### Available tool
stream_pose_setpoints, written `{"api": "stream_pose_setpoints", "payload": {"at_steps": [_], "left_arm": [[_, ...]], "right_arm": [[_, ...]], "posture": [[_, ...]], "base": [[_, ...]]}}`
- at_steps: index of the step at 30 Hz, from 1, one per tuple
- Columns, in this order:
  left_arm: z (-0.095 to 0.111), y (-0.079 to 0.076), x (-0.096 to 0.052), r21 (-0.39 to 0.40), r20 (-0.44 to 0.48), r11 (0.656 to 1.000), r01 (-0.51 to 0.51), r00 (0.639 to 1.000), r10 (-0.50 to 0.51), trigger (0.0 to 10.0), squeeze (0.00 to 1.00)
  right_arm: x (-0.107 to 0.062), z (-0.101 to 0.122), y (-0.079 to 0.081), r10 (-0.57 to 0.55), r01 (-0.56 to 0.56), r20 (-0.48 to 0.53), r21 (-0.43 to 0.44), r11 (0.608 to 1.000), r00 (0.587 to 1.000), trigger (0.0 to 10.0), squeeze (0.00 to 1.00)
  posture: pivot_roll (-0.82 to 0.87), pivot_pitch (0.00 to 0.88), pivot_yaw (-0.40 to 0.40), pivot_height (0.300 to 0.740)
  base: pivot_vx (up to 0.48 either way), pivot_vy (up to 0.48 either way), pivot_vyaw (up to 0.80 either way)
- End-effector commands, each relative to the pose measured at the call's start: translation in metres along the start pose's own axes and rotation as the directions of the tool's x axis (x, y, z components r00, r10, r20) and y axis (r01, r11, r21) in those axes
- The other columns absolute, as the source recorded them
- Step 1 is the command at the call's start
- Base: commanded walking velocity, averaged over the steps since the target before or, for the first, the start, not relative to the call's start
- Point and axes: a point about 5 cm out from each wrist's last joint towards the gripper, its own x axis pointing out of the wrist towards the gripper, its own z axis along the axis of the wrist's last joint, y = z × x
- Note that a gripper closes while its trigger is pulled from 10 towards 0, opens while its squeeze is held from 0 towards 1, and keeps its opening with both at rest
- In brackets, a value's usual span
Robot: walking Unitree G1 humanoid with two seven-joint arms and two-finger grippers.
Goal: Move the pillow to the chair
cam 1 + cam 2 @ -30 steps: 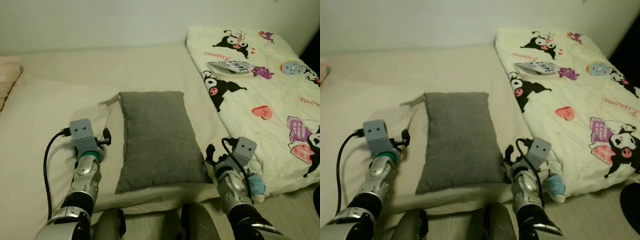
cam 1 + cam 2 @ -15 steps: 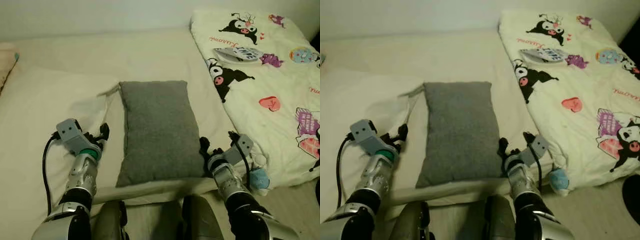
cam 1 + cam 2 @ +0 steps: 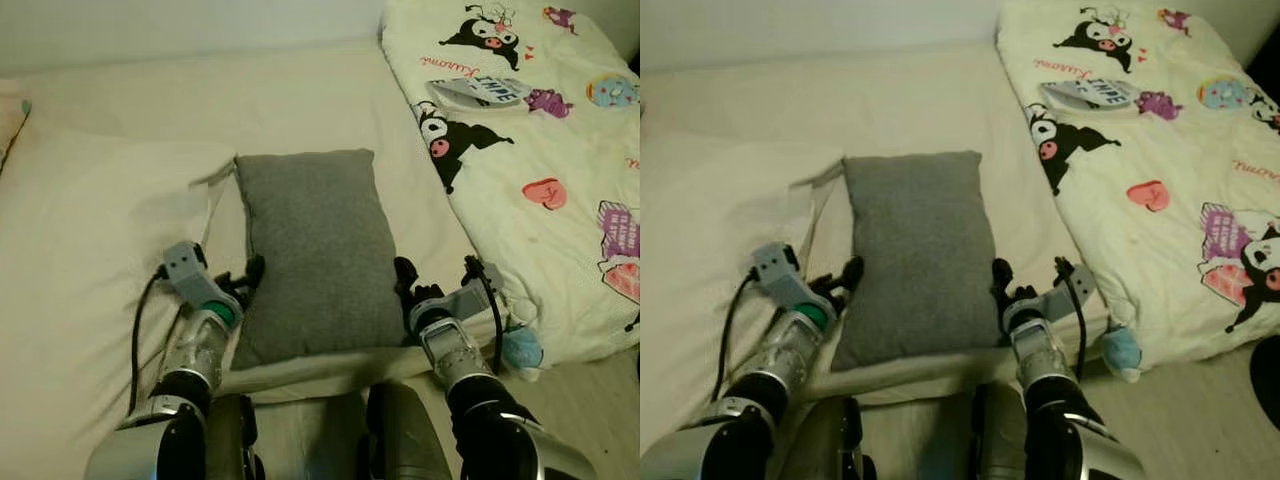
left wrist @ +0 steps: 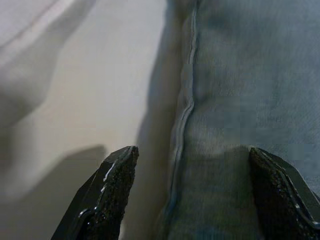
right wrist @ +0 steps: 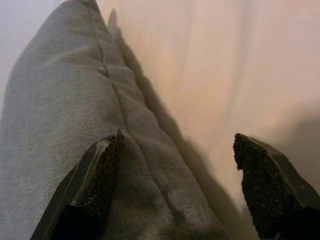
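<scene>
Both grippers spread wide at the pillow's long sides.

The left gripper (image 3: 243, 281) straddles the left seam of the grey pillow (image 3: 315, 250), one finger over the fabric; the right gripper (image 3: 410, 290), also apart, straddles its right edge. The pillow lies flat on the bed (image 3: 110, 180), beside a cartoon-print blanket (image 3: 540, 150).

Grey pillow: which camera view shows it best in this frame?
The left eye view: the whole grey pillow lies on the bed, with the left end effector and right end effector at its two long sides. The right eye view shows much the same. Each wrist view shows a close stretch of its seamed edge between open fingers.
</scene>
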Motion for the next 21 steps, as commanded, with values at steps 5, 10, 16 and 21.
{"api": "stream_pose_setpoints", "payload": {"at_steps": [5, 10, 16, 21], "left_arm": [[-0.007, 0.015, -0.005, -0.031, -0.042, 0.997, -0.071, 0.997, 0.07, 10.0, 1.0], [-0.01, 0.013, -0.005, -0.017, -0.068, 0.999, -0.04, 0.997, 0.038, 10.0, 1.0], [-0.01, 0.012, -0.004, -0.064, -0.071, 0.998, -0.024, 0.997, 0.019, 10.0, 0.23], [-0.005, -0.005, 0.001, -0.125, -0.041, 0.99, 0.071, 0.996, -0.076, 10.0, 0.0]], "right_arm": [[-0.005, -0.016, -0.003, 0.011, -0.011, -0.055, 0.003, 1.0, 0.998, 10.0, 1.0], [-0.006, -0.025, 0.002, 0.066, -0.069, -0.108, -0.024, 0.997, 0.992, 10.0, 1.0], [-0.009, -0.041, 0.01, 0.134, -0.148, -0.185, -0.061, 0.987, 0.974, 10.0, 1.0], [-0.015, -0.053, 0.01, 0.163, -0.193, -0.247, -0.102, 0.976, 0.955, 10.0, 0.0]], "posture": [[-0.03, 0.218, 0.092, 0.606], [-0.05, 0.223, 0.097, 0.606], [-0.08, 0.222, 0.106, 0.606], [-0.1, 0.217, 0.105, 0.606]], "base": [[0.0, 0.0, 0.0], [0.0, 0.0, 0.0], [0.0, 0.0, 0.0], [0.0, 0.0, 0.0]]}}
